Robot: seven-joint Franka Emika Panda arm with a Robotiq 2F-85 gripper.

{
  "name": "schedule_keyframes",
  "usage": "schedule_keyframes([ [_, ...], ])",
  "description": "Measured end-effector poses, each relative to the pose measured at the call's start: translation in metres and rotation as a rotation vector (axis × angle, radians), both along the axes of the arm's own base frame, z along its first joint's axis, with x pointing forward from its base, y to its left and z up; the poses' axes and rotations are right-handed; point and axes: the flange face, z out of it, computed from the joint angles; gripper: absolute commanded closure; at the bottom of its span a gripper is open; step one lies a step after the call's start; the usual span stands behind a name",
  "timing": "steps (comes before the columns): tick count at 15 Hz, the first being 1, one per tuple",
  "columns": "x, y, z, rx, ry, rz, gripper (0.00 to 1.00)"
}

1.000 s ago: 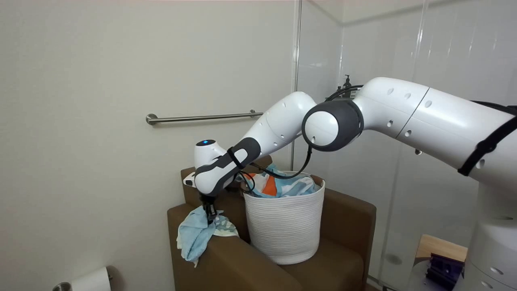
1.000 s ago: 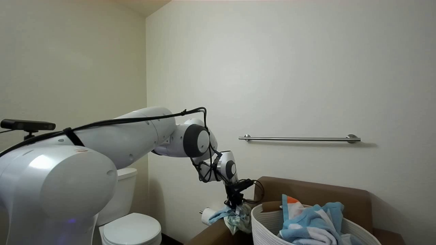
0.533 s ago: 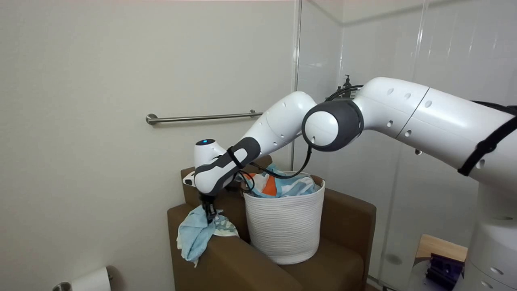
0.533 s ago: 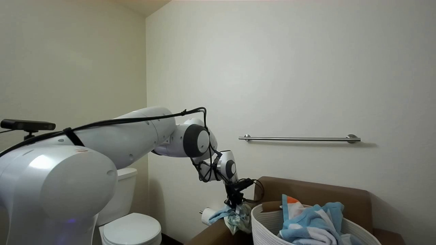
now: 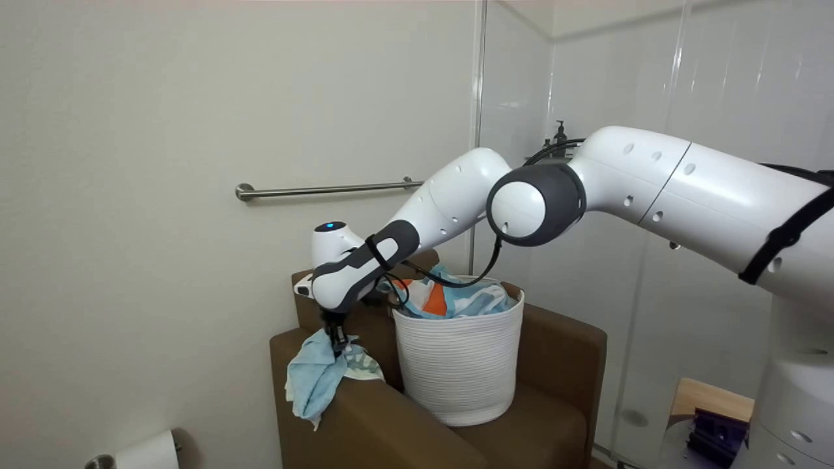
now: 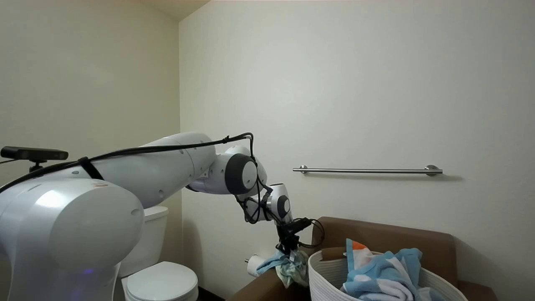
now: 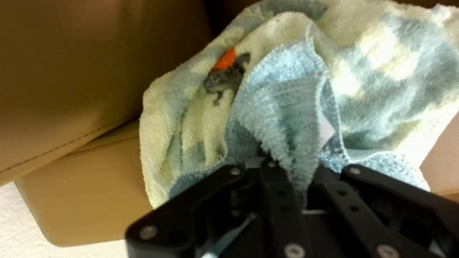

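Although the gripper (image 7: 294, 170) has edged upward over the last second, its jaws pinching a fold of the light blue cloth (image 5: 316, 378), the cloth's lower end hangs just where it did, so I judge the lift barely begun and most of the weight still on the armrest (image 5: 391, 430). Under the fold spreads a patterned cloth (image 7: 380, 71); whether it is the same piece, I cannot tell. Blue cloth drapes over the armrest's outer edge, while just beyond the inner one stands the white basket (image 5: 459, 365), a striped towel (image 6: 372, 284) bulging above its rim, so room looks tight sideways. Upward seems freer, before the wall (image 6: 368, 125) and its metal bar (image 6: 363, 170).
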Motion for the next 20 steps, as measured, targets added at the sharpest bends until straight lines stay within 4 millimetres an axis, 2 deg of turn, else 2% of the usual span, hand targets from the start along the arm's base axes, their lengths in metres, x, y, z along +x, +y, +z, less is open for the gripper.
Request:
schedule_keyframes([
  [8, 0.006, 0.004, 0.021, 0.004, -0.031, 0.004, 0.96],
  [19, 0.007, 0.004, 0.022, 0.002, -0.032, 0.004, 0.95],
  [20, 0.006, 0.004, 0.022, 0.002, -0.031, 0.004, 0.68],
])
